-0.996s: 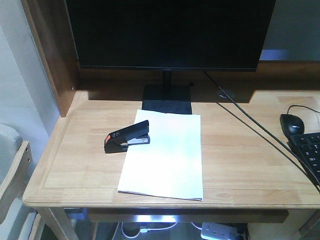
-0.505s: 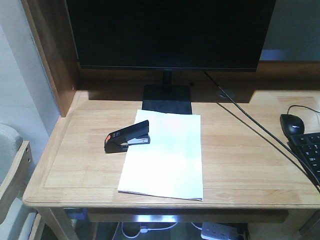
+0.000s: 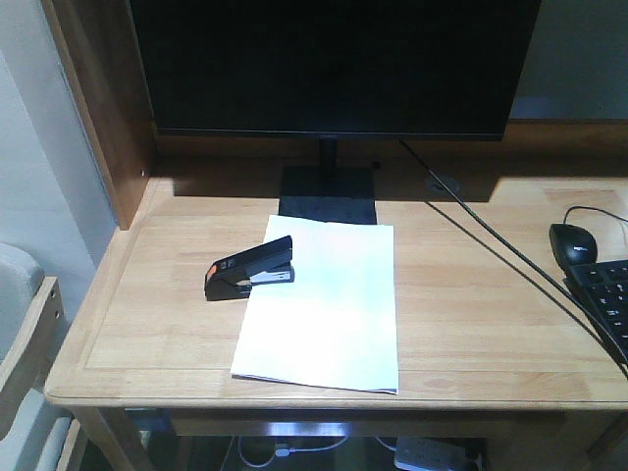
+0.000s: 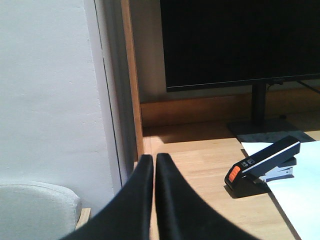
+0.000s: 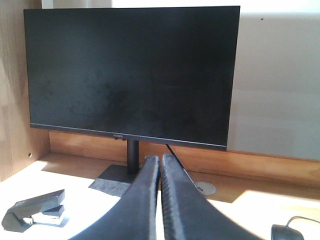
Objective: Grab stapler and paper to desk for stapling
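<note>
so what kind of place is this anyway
Most likely an office or home study workstation. A large dark monitor stands at the back of a light wooden desk, a mouse and keyboard sit on the desk's right side, and a stapler rests on the edge of white paper.

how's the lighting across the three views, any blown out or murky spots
Front view: paper bright, monitor pure black with shadow beneath. Left wrist view: left tool a dark silhouette. Right wrist view: desk washed out, stapler dim.

Paper (image 3: 324, 304) on desk (image 3: 147, 324) before monitor (image 3: 334, 64), stapler (image 3: 249, 268) on its left edge, mouse (image 3: 573, 241) and keyboard (image 3: 608, 299) far right
</note>
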Available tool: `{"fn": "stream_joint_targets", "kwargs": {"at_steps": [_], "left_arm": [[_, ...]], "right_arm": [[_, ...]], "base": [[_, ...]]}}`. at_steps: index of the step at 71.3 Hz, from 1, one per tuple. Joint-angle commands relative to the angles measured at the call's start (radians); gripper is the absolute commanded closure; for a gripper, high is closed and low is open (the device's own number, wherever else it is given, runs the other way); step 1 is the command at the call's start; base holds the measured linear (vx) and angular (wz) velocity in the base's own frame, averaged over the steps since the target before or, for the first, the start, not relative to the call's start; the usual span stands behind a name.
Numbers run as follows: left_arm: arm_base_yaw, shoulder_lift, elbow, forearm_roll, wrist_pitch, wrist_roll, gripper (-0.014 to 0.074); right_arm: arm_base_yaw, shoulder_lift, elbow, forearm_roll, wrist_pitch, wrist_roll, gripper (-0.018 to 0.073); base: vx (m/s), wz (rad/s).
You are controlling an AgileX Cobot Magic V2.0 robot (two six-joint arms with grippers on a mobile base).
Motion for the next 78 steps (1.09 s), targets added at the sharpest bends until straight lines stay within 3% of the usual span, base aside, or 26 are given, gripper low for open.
{"fn": "stream_joint_targets", "kwargs": {"at_steps": [1, 59, 64, 69, 71, 78], "left_arm": [[0.002, -0.017, 0.011, -0.002, -0.081, -0.009, 0.0603], [0.002, -0.015, 0.011, -0.002, -0.072, -0.008, 0.0603], [0.002, -0.015, 0.011, -0.002, -0.072, -0.008, 0.0603], [0.002, -0.015, 0.011, -0.002, -0.072, -0.008, 0.0603], [0.002, -0.015, 0.011, -0.002, -0.072, -0.008, 0.0603], [0.002, -0.015, 0.011, -0.002, -0.072, -0.008, 0.0603]], "right_arm": [[-0.002, 0.008, -0.025, -0.058, 0.023, -0.003, 0.0569], [-0.002, 0.008, -0.025, -0.044, 0.023, -0.001, 0.0569], [-0.002, 0.006, -0.025, 0.034, 0.03, -0.009, 0.0569], [-0.002, 0.006, -0.025, 0.14, 0.087, -0.117, 0.0569], [-0.002, 0.006, -0.025, 0.205, 0.11, -0.181, 0.0569], [-0.002, 0.006, -0.027, 0.507, 0.177, -0.549, 0.0569]], "base": [[0.0, 0.0], [0.0, 0.0], [0.0, 0.0], [0.0, 0.0], [0.0, 0.0], [0.0, 0.0]]}}
